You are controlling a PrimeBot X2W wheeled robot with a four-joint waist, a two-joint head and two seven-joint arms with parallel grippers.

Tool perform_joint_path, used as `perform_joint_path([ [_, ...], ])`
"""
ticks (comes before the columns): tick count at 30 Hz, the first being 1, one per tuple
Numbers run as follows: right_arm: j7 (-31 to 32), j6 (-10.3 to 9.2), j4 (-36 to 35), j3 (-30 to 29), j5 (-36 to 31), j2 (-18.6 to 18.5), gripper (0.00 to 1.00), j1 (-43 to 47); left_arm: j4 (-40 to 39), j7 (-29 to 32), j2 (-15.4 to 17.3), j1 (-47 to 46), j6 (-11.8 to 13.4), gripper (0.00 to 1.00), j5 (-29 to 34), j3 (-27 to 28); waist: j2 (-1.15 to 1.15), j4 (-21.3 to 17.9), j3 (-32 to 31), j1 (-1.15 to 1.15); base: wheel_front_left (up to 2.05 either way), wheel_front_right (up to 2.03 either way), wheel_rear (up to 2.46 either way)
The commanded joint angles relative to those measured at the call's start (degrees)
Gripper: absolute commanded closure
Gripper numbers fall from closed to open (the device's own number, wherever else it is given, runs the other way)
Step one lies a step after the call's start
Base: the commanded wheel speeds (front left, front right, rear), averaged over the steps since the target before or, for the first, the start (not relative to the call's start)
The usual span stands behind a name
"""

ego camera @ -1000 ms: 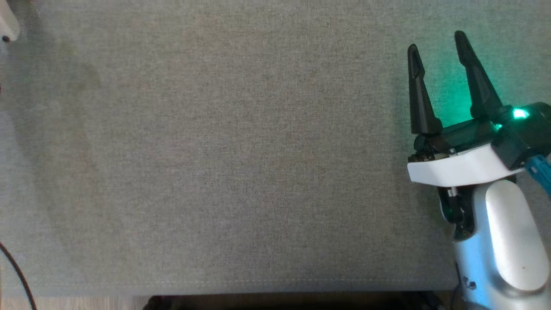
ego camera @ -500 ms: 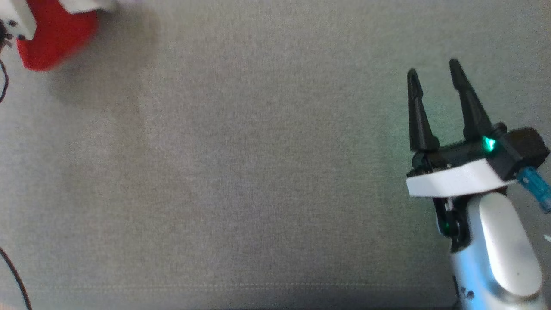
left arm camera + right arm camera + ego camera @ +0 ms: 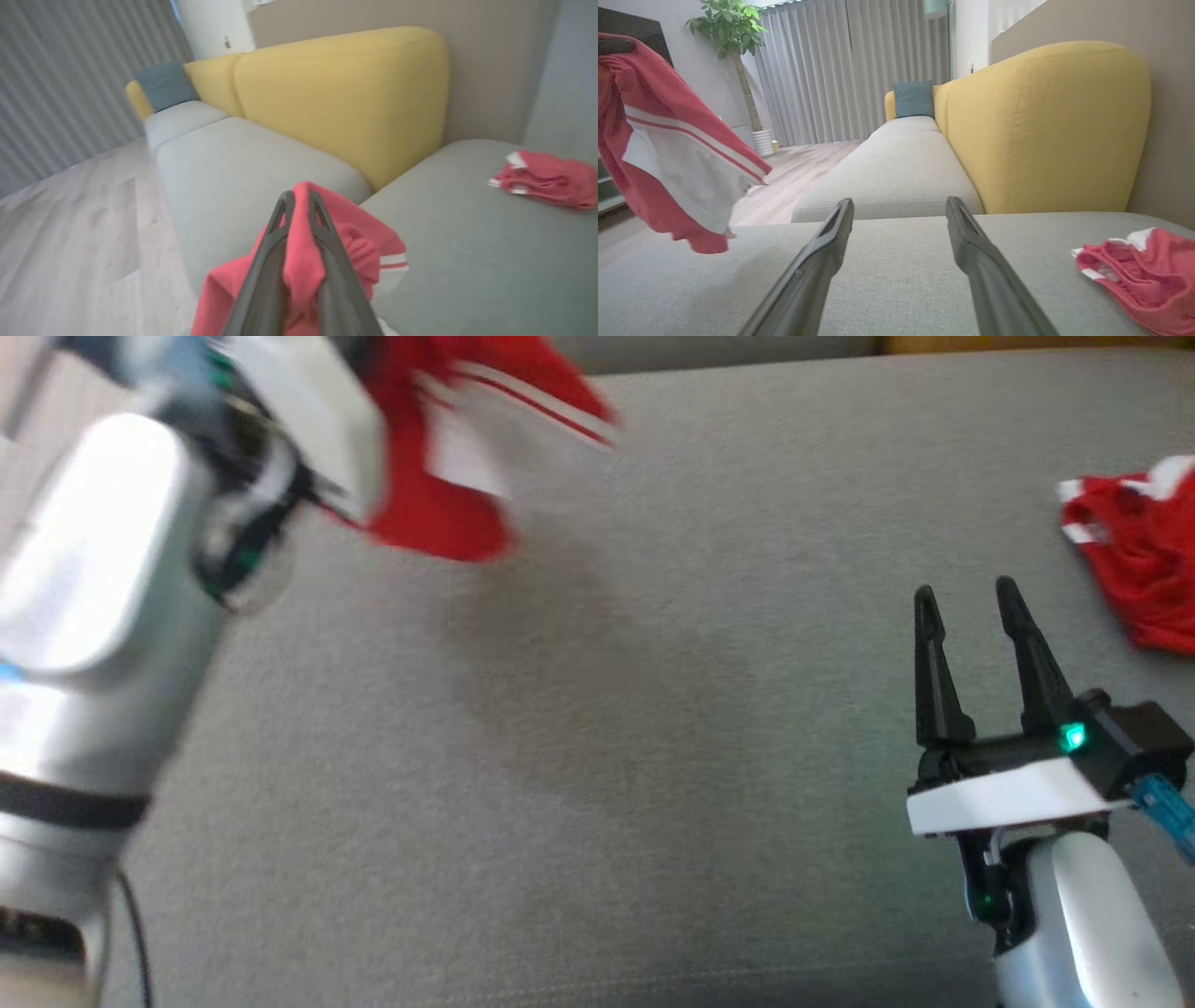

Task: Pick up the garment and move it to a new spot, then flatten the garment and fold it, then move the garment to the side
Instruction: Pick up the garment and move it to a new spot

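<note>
Left gripper (image 3: 299, 198): closed on a bunch of the garment (image 3: 302, 261); in the left wrist view red cloth is pinched between the two fingers and spills out on both sides.
Garment position: off the surface, hanging from the left gripper at the upper left of the head view, blurred there. It is red with a white panel and thin stripes.
Right gripper (image 3: 965, 590): open and holding nothing, at the lower right of the head view, fingers pointing up the frame over the grey cushion (image 3: 653, 756).
Other cloth: a second red garment (image 3: 1139, 560) lies crumpled on the cushion at the right edge of the head view, just up and right of the right gripper.
Step in hand: likely the carry to a new spot; flattening and folding are not yet done.
Risk, slip: the hold is on a wad, not a hem, so a swing could pull it free.
Risk, floor: small, as in the head view the cloth hangs over the grey cushion; a release there would drop it onto the sofa.
Risk, tangle: set down too far right, it could land on the second red garment and get mixed up with it.
Risk, bunching: released from a wad, it will probably fall in a heap, leaving more flattening to do.
</note>
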Motion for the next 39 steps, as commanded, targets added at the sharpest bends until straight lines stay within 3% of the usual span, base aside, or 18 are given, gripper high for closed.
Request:
perform_joint_path([
  [1,-0.6,-0.05,-1.7,0.9,0.5,-0.1,0.00,-0.4,-5.0,1.1,1.0,-1.7,0.1,1.00,-2.3,0.6,0.00,-2.7,-2.0,0.01,0.00,0.00,0.00],
  [6,-0.7,-0.05,-2.0,0.6,1.1,-0.1,0.00,-0.1,-12.1,4.0,-2.3,2.2,0.4,1.00,-7.4,-1.5,0.00,-5.3,-1.2,0.01,0.00,0.00,0.00],
  [10,-1.1,-0.05,-1.7,1.4,1.9,-0.1,0.00,-0.8,-12.3,4.5,-4.4,5.6,2.4,1.00,-9.1,-2.1,0.00,-7.3,1.0,0.01,0.00,0.00,0.00],
  [16,-1.9,-0.05,-1.1,3.2,3.1,-0.1,0.00,-2.7,-4.1,2.9,-4.9,8.7,5.8,1.00,-9.2,-1.4,0.00,-10.0,4.7,0.01,0.00,0.00,0.00],
  [20,-2.6,-0.05,-0.1,4.3,3.9,-0.1,0.00,-4.4,6.4,0.2,-3.5,9.4,9.1,1.00,-9.2,1.3,0.00,-11.9,7.0,0.01,0.00,0.00,0.00],
  [21,-2.8,-0.05,0.2,4.4,4.0,-0.1,0.00,-4.6,8.7,-0.7,-3.0,9.4,9.6,0.79,-9.1,1.9,0.00,-12.2,7.4,0.01,0.00,0.00,0.00],
  [22,-2.9,-0.05,0.4,4.5,4.1,-0.1,0.00,-4.8,10.8,-1.7,-2.5,9.3,10.0,0.23,-8.9,2.4,0.00,-12.5,7.6,0.01,0.00,0.00,0.00],
  [23,-3.1,-0.05,0.7,4.5,4.1,-0.1,0.00,-4.9,12.5,-2.8,-2.0,9.2,10.1,0.00,-8.6,2.6,0.00,-12.6,7.7,0.01,0.00,0.00,0.00],
  [28,-3.5,-0.05,1.9,3.4,3.4,-0.1,0.00,-5.0,16.9,-10.0,-1.2,8.4,8.2,0.00,-6.2,1.7,0.00,-11.6,6.9,0.01,0.00,0.00,0.00],
  [33,-3.8,-0.05,1.9,3.1,1.8,-0.1,0.00,-4.3,16.5,-20.5,-2.7,9.8,6.8,0.00,-4.7,1.3,0.00,-8.8,3.6,0.01,0.00,0.00,0.00],
  [39,-3.2,-0.05,1.9,3.2,-0.3,-0.1,0.00,-2.5,10.0,-25.0,-2.7,16.4,9.5,0.00,-3.0,2.7,0.00,-5.9,-0.3,0.01,0.00,0.00,0.00],
])
